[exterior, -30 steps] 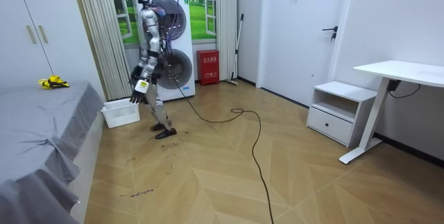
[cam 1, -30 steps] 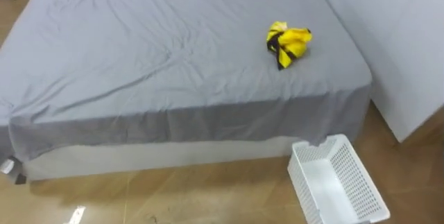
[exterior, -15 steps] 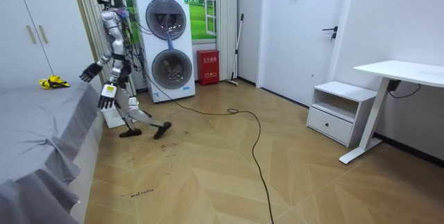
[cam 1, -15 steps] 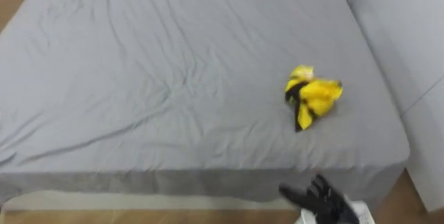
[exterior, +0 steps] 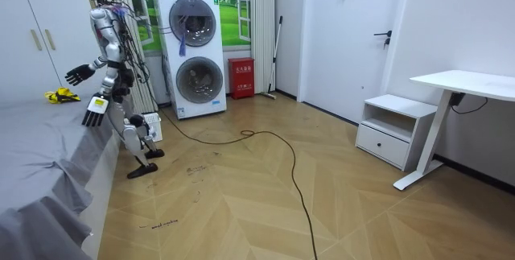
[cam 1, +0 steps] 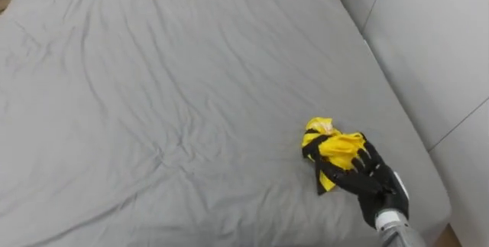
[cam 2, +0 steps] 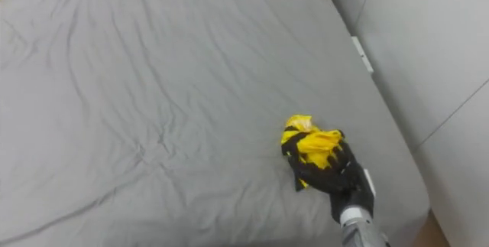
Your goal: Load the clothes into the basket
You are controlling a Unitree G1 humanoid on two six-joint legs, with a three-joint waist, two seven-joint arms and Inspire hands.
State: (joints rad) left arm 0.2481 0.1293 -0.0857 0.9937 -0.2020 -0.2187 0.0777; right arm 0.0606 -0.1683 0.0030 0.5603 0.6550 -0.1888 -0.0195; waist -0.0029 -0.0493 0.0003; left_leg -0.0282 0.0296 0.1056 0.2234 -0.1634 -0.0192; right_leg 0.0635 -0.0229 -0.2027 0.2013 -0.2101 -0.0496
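Our right hand (cam 1: 372, 177) hovers over the lower part of the yellow-and-black garment (cam 1: 330, 146). Its fingers (cam 1: 359, 157) are spread and nearly straight above the cloth, not closed round it. The garment lies crumpled on the grey bed sheet (cam 1: 153, 86), near the bed's right edge, beside the white wardrobe (cam 1: 428, 40). In the room view we stand at the bed's side. Our left hand (exterior: 95, 109) hangs with loose, straight fingers by the mattress edge. The white laundry basket (exterior: 154, 128) sits on the floor behind our legs.
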